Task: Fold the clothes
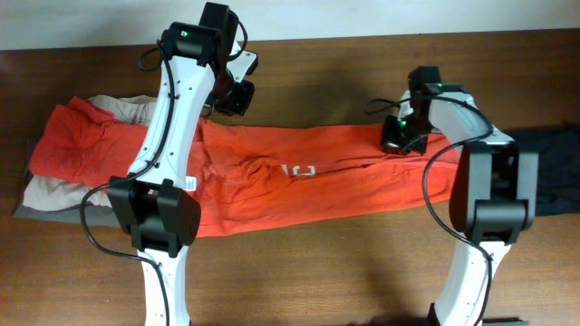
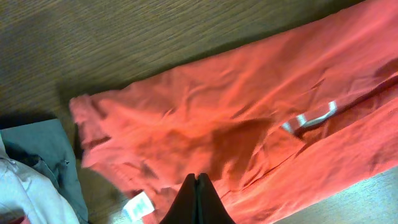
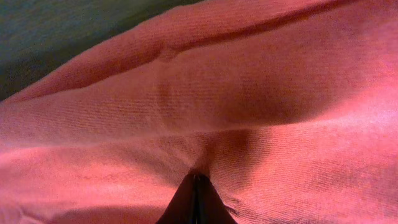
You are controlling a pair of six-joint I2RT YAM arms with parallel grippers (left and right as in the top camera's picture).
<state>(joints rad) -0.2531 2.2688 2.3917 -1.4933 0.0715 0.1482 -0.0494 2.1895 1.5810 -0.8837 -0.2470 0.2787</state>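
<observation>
Dark brown wood-grain table [image 1: 299, 272] fills nearly whole overhead view. Pale strip [image 1: 381, 16] beyond far edge, wall or floor unclear. Light even, soft shadows on wood.

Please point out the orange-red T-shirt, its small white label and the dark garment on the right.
orange-red T-shirt [image 1: 263, 201]: overhead view, flat lower part of its body.
small white label [image 2: 138, 206]: left wrist view, middle of the label.
dark garment [image 1: 556, 168]: overhead view, bare part beside the right arm.
</observation>
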